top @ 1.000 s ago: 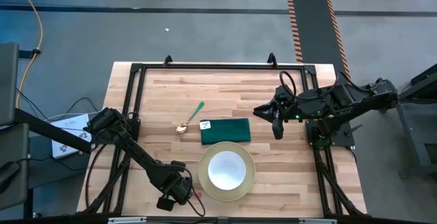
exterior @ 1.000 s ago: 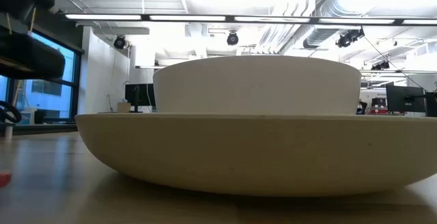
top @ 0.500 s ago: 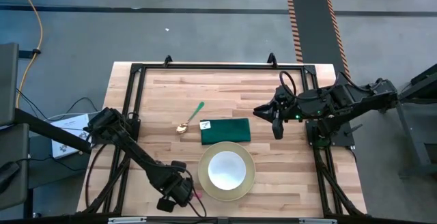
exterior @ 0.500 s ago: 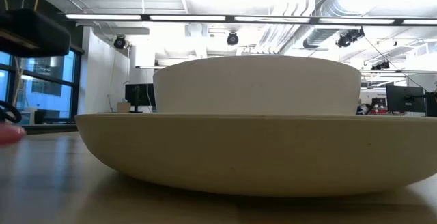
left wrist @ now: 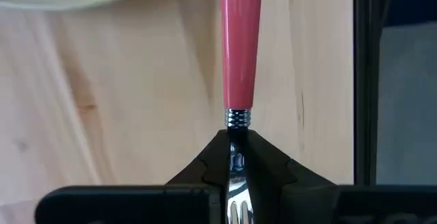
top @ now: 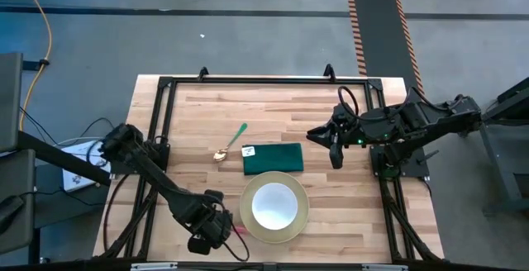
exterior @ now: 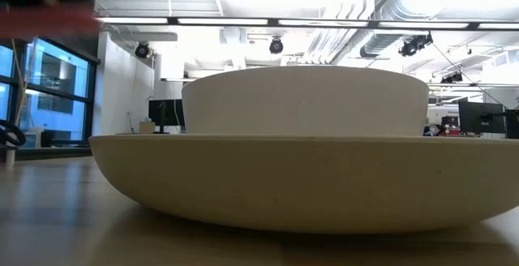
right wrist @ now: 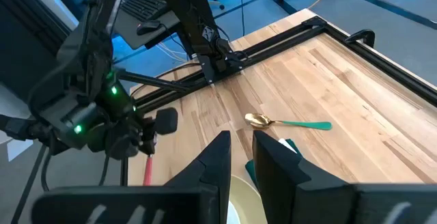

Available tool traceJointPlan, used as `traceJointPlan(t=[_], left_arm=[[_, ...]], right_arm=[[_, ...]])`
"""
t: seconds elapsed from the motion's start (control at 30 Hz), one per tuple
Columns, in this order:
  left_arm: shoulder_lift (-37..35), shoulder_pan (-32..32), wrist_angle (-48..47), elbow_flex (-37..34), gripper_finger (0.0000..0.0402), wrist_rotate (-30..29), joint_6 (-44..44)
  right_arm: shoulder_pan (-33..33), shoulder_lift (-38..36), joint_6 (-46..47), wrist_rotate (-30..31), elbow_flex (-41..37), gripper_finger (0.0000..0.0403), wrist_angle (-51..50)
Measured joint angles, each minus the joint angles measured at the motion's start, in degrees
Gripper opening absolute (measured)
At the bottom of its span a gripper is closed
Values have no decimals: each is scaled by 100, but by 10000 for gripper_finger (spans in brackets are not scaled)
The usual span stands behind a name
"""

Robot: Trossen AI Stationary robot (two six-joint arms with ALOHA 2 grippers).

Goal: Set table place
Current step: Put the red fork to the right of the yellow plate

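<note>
A pale yellow plate (top: 250, 221) sits near the table's near edge with a white bowl (top: 274, 205) in it. A dark green napkin (top: 273, 158) lies flat just beyond the plate. The green-handled gold spoon (top: 231, 143) lies left of the napkin. My left gripper (top: 216, 230) is just left of the plate, shut on the pink-handled fork (left wrist: 241, 46). My right gripper (top: 329, 145) waits right of the napkin, above the wood. Its fingers (right wrist: 220, 157) stand slightly apart and hold nothing. My left gripper pinches the fork by its metal neck (left wrist: 237, 159), just behind the ribbed collar where the pink handle begins. The fingers point down from above and stand across the fork. The pink handle (right wrist: 147, 171) sticks out level to the side of them, lifted clear.
The table (top: 364, 221) is light wood inside a black frame rail (top: 248, 81). Bare wood lies on both sides of the plate and beyond the spoon. In the low view the plate (exterior: 308, 177) and bowl (exterior: 304, 100) fill the picture. Cables and a paper lie off the left edge.
My left gripper has risen with the fork. In the low view the pink handle climbed from table level at the left to the top of the picture. The fork has gone from near the wood to lifted clear. The right arm has kept still.
</note>
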Motion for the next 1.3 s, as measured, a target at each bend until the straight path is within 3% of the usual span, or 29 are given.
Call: traceJointPlan(t=[0.27, 0.8, 1.13, 1.3], left_arm=[[-698, 242, -249, -2, 19, -504, -251], [-2289, 1350, -327, -2, 25, -1676, -146], [-2903, 2336, 1040, -2, 21, -1903, 666], [-2898, 2799, 1853, -2, 26, -1601, 1064]], right_arm=[[0, 0, -42, -2, 0, 53, 84], [-46, 0, -87, -2, 0, 53, 80], [-298, 0, -226, 0, 0, 53, 196], [-448, 0, -448, 2, 0, 53, 522]])
